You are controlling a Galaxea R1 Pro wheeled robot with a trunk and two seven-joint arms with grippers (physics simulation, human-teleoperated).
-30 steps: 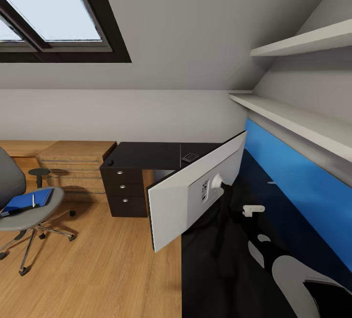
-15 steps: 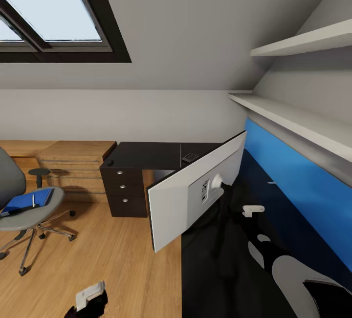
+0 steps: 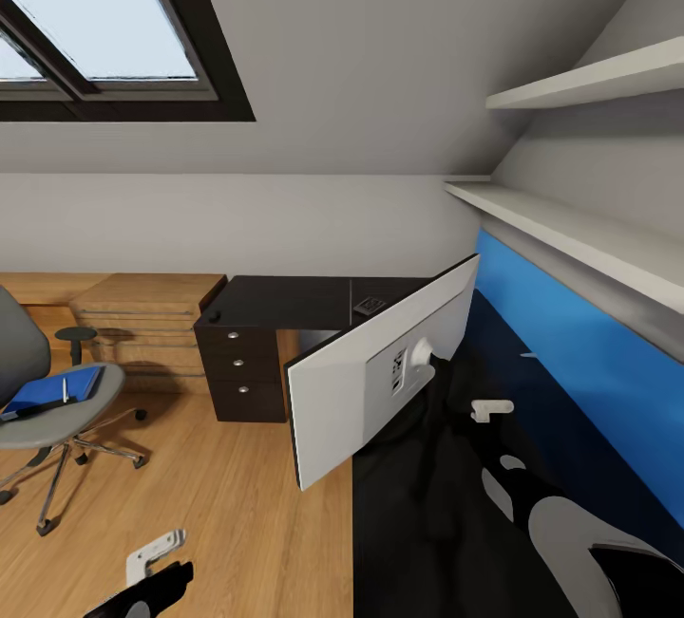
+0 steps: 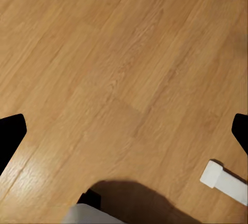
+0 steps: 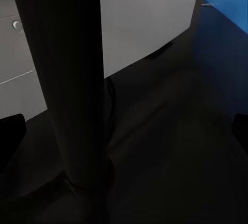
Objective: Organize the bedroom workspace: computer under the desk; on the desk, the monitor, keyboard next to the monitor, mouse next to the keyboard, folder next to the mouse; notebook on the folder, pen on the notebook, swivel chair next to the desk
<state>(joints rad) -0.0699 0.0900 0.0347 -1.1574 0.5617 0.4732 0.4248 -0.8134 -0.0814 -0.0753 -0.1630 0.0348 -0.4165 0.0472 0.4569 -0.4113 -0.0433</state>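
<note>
The monitor (image 3: 356, 390) stands on the black desk (image 3: 294, 300) with its light grey back toward me. My right arm (image 3: 570, 542) reaches across the desk to its stand. In the right wrist view the dark stand post (image 5: 62, 79) rises between the fingertips of my right gripper (image 5: 124, 131), which is open. My left gripper (image 3: 152, 563) hangs open low over the wooden floor (image 4: 124, 79). At the far left the grey swivel chair (image 3: 90, 404) carries a blue folder (image 3: 47, 390) with the white pen (image 3: 65, 390) on it. I cannot tell the notebook apart. Keyboard, mouse and computer are out of view.
A low light-wood cabinet (image 3: 152, 314) stands left of the desk's black drawer unit (image 3: 237, 371). A blue back panel (image 3: 579, 352) and white shelves (image 3: 570, 229) line the right wall. Open floor lies between chair and desk.
My left gripper has risen into the head view at the bottom left and then shifted a little left and up. The monitor, chair and right arm have not moved.
</note>
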